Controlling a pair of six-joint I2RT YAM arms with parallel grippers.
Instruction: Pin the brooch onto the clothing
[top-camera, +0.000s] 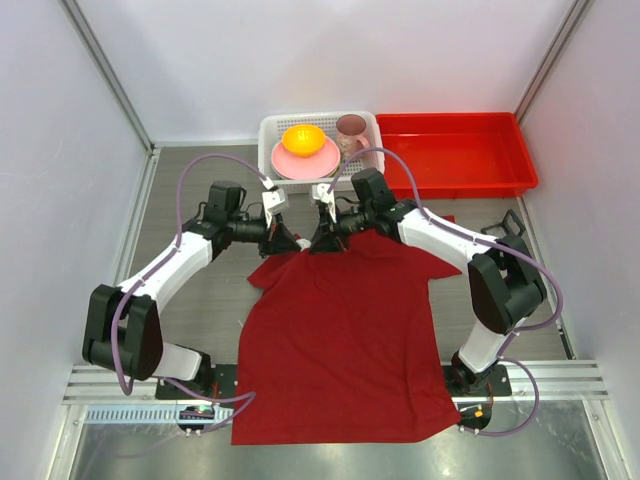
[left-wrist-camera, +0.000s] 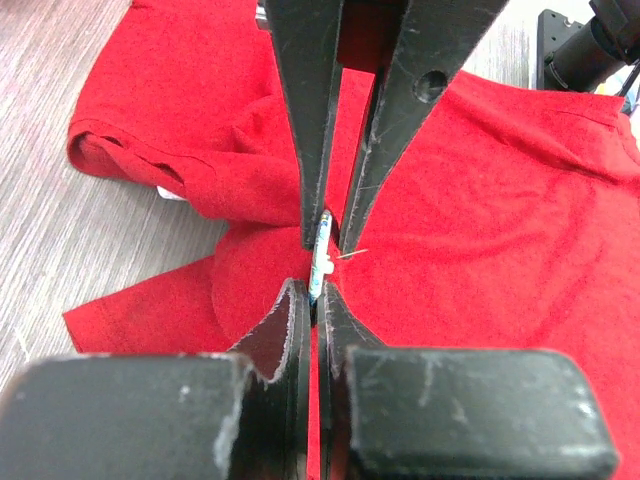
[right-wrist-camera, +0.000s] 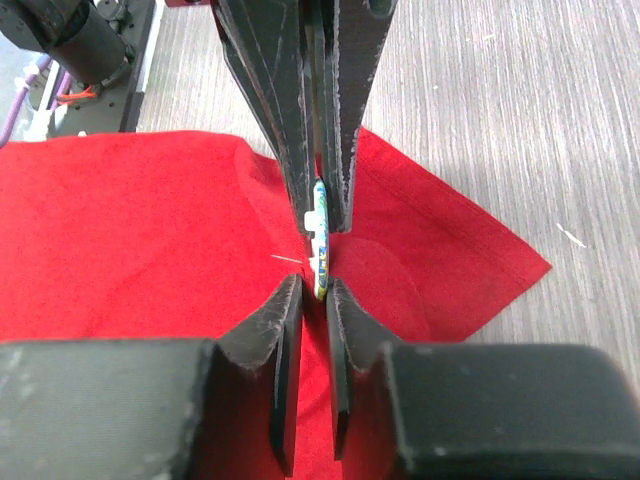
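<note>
The clothing, a dark red T-shirt (top-camera: 345, 330), lies flat on the table with its collar towards the far side. Both arms meet just above that collar. The brooch (left-wrist-camera: 320, 258) is a small pale disc seen edge-on, and its thin pin (left-wrist-camera: 352, 254) sticks out sideways over the cloth (left-wrist-camera: 500, 200). My left gripper (left-wrist-camera: 315, 292) is shut on the brooch's lower edge, with the right gripper's fingers (left-wrist-camera: 300, 120) letting go of it on the other side. In the right wrist view my right gripper (right-wrist-camera: 316, 285) is slightly open at the brooch (right-wrist-camera: 320, 250). The top view shows the brooch between the left gripper (top-camera: 290, 240) and the right gripper (top-camera: 325, 238).
A white basket (top-camera: 268, 130) at the back holds a pink plate (top-camera: 285, 160), an orange bowl (top-camera: 302, 139) and a pink cup (top-camera: 350, 130). A red tray (top-camera: 455, 150) stands to its right. The shirt's white neck label (left-wrist-camera: 170, 192) peeks out by the folded collar.
</note>
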